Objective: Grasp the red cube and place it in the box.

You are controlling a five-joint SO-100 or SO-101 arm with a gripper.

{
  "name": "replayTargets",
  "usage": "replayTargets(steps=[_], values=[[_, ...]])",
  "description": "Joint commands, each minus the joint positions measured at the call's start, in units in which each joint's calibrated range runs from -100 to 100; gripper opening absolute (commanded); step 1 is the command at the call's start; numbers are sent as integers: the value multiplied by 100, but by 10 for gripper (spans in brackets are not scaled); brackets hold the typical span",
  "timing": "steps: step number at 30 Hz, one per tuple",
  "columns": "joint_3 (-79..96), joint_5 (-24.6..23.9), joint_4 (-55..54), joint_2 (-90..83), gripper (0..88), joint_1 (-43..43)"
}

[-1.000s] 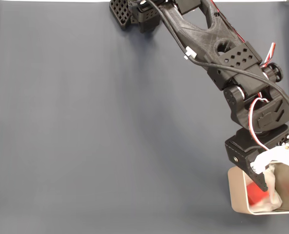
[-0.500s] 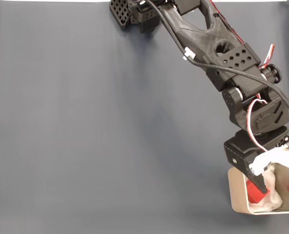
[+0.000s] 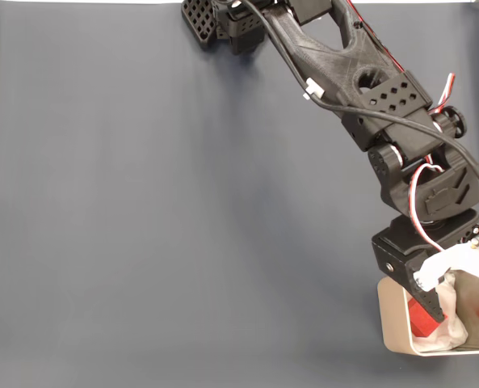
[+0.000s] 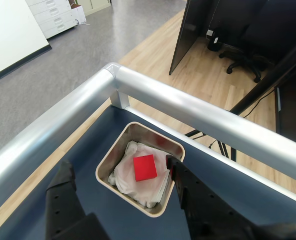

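Barely anything has shifted in the last half second, and a second ago the arm sat in nearly the same place. Now the red cube (image 4: 145, 167) lies loose on the crumpled paper (image 4: 133, 180) inside the box (image 4: 138, 131), so the drop looks done. Meanwhile the gripper (image 4: 119, 168) hangs above with fingers spread wide, holding nothing and straddling the box, probably so it can lift off cleanly.

One red cube (image 4: 145, 167) lies in one box (image 4: 107, 161) lined with one crumpled white paper (image 4: 129, 176), on one dark surface (image 3: 182, 210).
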Motion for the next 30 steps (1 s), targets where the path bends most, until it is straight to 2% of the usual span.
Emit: replayTargets(steps=[1,3,10,12,30], values=[[-187,-59,-101,-210,390,87],[-150,-29,-92,-244,348,87],[60,-49,-101,-470,63,137],[206,-39,-92,-591,10,165],[2103,-98,-142,-2593,0,1060]])
